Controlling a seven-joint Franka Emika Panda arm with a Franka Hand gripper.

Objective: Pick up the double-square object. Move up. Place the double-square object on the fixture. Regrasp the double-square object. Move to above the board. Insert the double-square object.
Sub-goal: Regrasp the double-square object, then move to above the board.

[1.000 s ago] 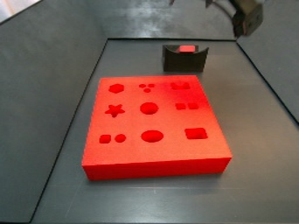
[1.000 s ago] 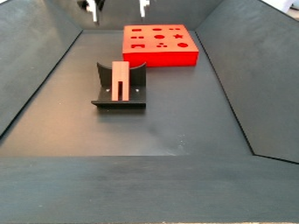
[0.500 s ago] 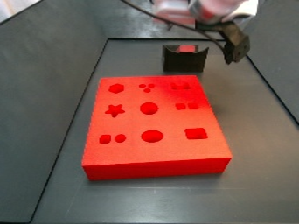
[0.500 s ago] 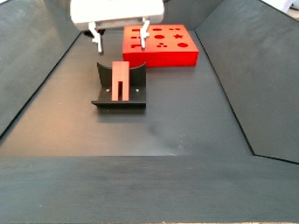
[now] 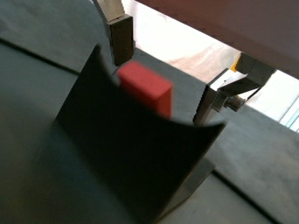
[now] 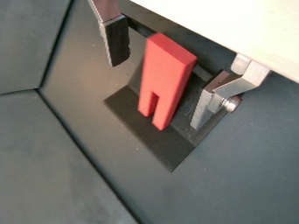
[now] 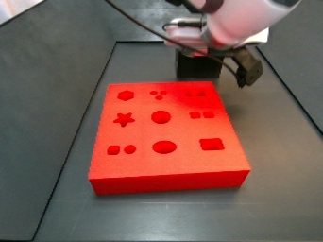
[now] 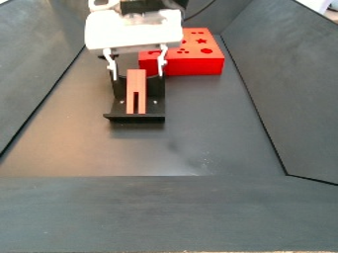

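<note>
Side and wrist views of the regrasp station. The gripper (image 8: 136,65) hangs low over the far end of the fixture (image 8: 134,111), its two silver fingers (image 8: 110,65) spread apart, one on each side of the double-square object (image 8: 137,91). The double-square object (a slim red peg) stands upright in the fixture, between the raised dark sides; the near end of the fixture is left uncovered by the gripper.

In both wrist views the jaws stand open. One finger (image 6: 114,39) and its partner (image 6: 214,96) flank the double-square object (image 6: 163,74), and a gap shows on each side between pad and peg, so nothing is clamped. In a wrist view the red end face of the peg (image 5: 146,85) rises just above the fixture's dark curved wall (image 5: 128,144), with a finger (image 5: 117,37) on either side.

The board (image 7: 164,132) lies flat on the dark floor, its upper face carrying a hexagon, a star, circles, squares and ovals as cutouts. In a side view the fixture (image 7: 197,66) stands just beyond the board's far edge, partly hidden by the gripper (image 7: 217,57) and the white wrist above it. In a side view the board (image 8: 196,51) sits behind the fixture, apart from it.
</note>
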